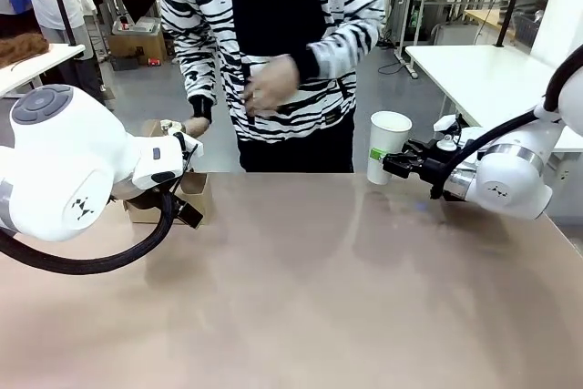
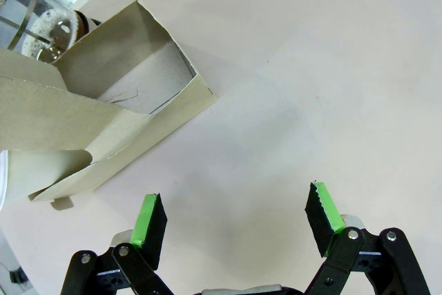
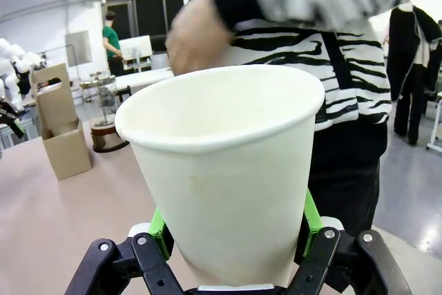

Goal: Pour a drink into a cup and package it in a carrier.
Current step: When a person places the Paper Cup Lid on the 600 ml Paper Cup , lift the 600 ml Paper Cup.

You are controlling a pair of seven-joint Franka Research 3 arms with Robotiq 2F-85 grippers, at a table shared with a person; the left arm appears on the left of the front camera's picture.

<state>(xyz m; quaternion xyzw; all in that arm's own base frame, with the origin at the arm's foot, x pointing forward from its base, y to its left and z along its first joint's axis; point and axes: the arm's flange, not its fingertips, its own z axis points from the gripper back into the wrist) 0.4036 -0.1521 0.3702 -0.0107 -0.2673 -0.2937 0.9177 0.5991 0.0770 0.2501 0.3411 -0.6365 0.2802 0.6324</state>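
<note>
The white paper cup (image 3: 228, 170) is upright between the fingers of the right gripper (image 3: 235, 227). Both green pads press on its lower wall, so this gripper is closed on the cup, near the far edge of the table (image 1: 319, 298). Just beyond the cup's rim is the person's hand (image 3: 197, 32). The left gripper (image 2: 236, 206) is spread wide and holds nothing, with bare table between its fingers. Past one fingertip, apart from it, stands the cardboard carrier (image 2: 103, 108), and behind the carrier is the glass jug (image 2: 34, 18).
</note>
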